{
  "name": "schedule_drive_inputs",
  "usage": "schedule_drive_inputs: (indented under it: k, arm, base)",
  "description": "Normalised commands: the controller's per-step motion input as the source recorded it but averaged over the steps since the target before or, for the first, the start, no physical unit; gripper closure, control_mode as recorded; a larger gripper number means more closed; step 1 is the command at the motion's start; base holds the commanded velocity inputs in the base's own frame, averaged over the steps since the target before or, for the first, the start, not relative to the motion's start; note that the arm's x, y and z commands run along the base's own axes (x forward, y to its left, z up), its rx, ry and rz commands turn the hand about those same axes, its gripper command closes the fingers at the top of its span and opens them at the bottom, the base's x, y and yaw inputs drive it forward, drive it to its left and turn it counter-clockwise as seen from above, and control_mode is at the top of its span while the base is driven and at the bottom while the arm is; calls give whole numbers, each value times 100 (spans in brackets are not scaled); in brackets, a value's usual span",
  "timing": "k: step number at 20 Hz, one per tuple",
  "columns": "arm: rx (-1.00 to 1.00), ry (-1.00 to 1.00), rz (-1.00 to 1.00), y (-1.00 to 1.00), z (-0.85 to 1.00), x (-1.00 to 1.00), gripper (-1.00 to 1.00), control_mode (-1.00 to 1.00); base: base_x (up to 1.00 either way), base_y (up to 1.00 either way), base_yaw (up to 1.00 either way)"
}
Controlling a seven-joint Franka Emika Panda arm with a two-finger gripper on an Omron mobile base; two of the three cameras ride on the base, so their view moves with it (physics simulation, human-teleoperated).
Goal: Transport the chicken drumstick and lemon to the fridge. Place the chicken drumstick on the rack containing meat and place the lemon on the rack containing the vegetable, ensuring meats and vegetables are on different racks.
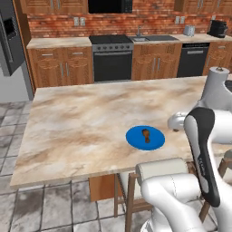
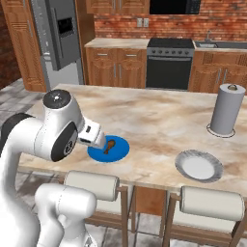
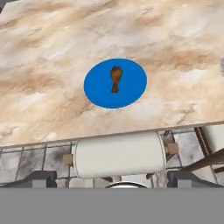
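A: How can the chicken drumstick be described?

B: A small brown piece is seen, thick and rounded at one end and narrowed to a thin bone at the other. It is laid flat at the middle of a round blue plate, which is set on the desk close to the near edge.

A: And the tool?

B: In the hand view the two dark tips of the tool are found at the far left and far right of the bottom edge, so the jaws are spread as wide as they go, and nothing is held between them. The tool is kept above the near edge of the desk, apart from the drumstick.

A: What is noted of the surface and the room, from left to right?

B: In the right base view, the grey fridge is placed at the far left, with its door open. Wooden cabinets and a black oven are lined up along a red brick wall. The desk is topped with beige marbled stone. Towards its right a grey paper-towel roll is stood upright, and nearer the front an empty grey plate is laid. Pale-backed stools are tucked under the near edge, and the floor is tiled in grey.
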Motion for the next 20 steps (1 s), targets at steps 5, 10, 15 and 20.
schedule_drive_inputs:
  k: [5, 10, 15, 20]
  arm:
    - [4, 0, 0, -9, -46, 78, -100, -100]
    - [-1, 1, -4, 0, -2, 52, -100, -100]
    - [-10, 7, -7, 11, -20, 39, -100, -100]
    - [-12, 10, -8, 20, -32, 12, -100, -100]
  base:
    - [0, 0, 0]
    - [0, 0, 0]
    - [0, 0, 0]
    - [0, 0, 0]
